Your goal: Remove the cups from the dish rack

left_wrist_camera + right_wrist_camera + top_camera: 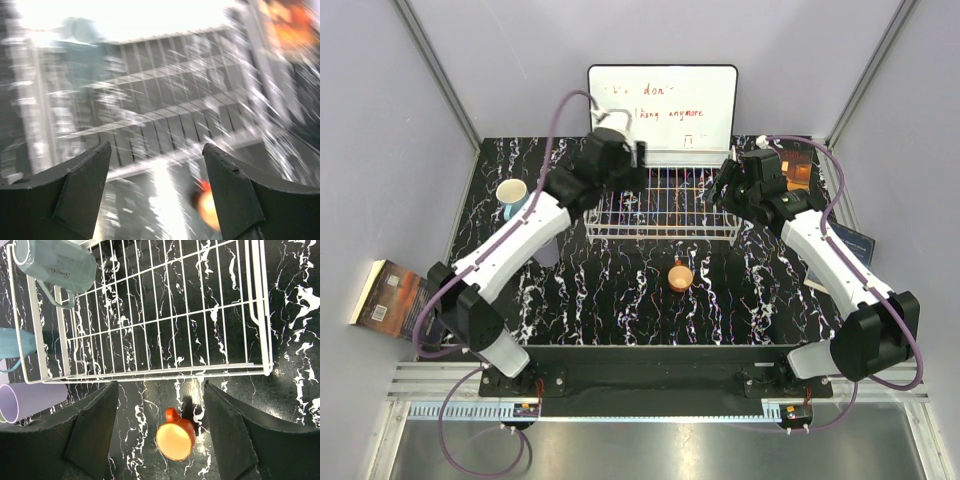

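We see 1 pale green cup [50,265] in the dish rack [150,375] corner, nearest our spread left tool [156,150]; right tool [160,385] spread too.

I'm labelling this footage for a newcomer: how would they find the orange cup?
Find the white wire dish rack on the black marbled table. Just in front of its near long side stands the orange cup, mouth up. It is the only orange one; the light blue mug and lilac cup sit off left.
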`<state>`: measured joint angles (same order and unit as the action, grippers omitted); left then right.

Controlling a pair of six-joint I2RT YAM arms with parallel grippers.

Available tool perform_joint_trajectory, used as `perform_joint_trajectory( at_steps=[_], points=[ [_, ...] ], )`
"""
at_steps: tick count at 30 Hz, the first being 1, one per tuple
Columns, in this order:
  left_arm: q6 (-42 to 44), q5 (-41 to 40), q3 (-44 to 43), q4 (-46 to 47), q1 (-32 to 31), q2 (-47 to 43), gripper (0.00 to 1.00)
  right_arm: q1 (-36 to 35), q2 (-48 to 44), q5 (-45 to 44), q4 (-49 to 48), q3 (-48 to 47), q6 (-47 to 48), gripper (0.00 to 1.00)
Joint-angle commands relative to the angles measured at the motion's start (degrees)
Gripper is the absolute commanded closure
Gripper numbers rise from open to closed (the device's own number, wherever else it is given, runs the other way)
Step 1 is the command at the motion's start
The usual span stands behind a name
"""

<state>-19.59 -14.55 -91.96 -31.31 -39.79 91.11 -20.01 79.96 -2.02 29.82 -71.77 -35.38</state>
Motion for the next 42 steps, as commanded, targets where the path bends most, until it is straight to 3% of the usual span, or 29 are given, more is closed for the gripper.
perform_joint_trajectory(
  at_steps=[1, 8, 15, 22, 42],
  points=[
    [-0.53, -5.75, -4.53, -0.86, 7.59, 2.82, 0.19, 0.32, 0.10, 1.93, -1.78, 0.22, -0.39, 0.24],
    [0.70, 1.00, -21.84, -3.14, 15.09, 18.55, 0.16, 0.32, -0.60, 6.50, -1.70, 1.19, -1.19, 0.25],
    [2.01, 5.05, -27.12, -1.65, 19.31, 26.48, 0.09, 0.32, -2.44, 7.12, -0.65, 3.12, -0.84, 0.25],
    [4.48, 5.67, -31.96, -0.07, 19.40, 32.63, 0.01, 0.32, -2.01, 6.77, 1.46, 3.56, 0.48, 0.25],
    [4.04, 11.91, -22.03, 11.44, 19.31, 36.33, 0.01, 0.32, -0.42, 5.54, 2.52, 4.18, 2.24, 0.25]
  ],
)
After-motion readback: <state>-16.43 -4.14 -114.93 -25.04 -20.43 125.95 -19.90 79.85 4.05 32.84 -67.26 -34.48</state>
